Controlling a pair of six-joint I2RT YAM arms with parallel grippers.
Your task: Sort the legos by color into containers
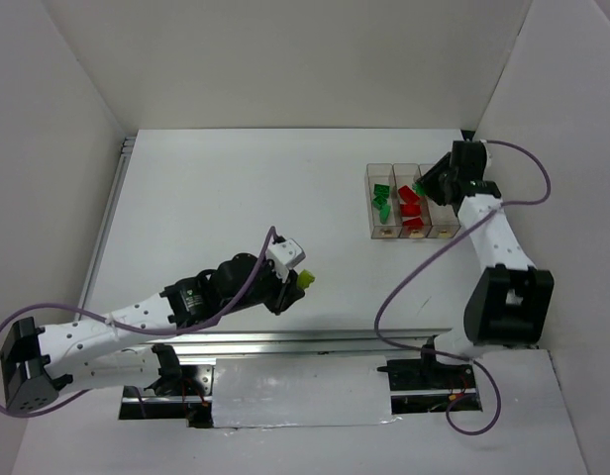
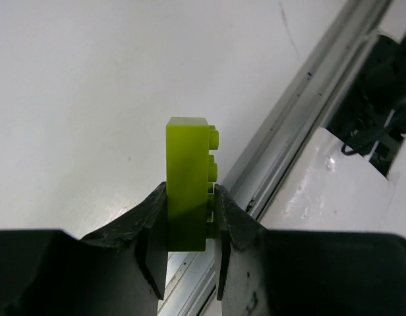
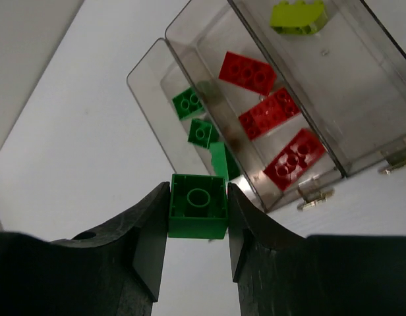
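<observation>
White table [image 1: 236, 198], aluminium rail [image 1: 305, 341] along near edge.

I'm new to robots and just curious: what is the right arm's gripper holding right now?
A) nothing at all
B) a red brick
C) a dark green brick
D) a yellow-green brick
C: the right wrist view shows the right gripper shut on a dark green brick, with a finger pressed against each side.

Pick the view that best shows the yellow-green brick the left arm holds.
Left wrist view: the yellow-green brick stands large and centred, gripped low between the jaws, side studs clear. The top external view shows it only as a tiny speck; the right wrist view misses it.
</observation>
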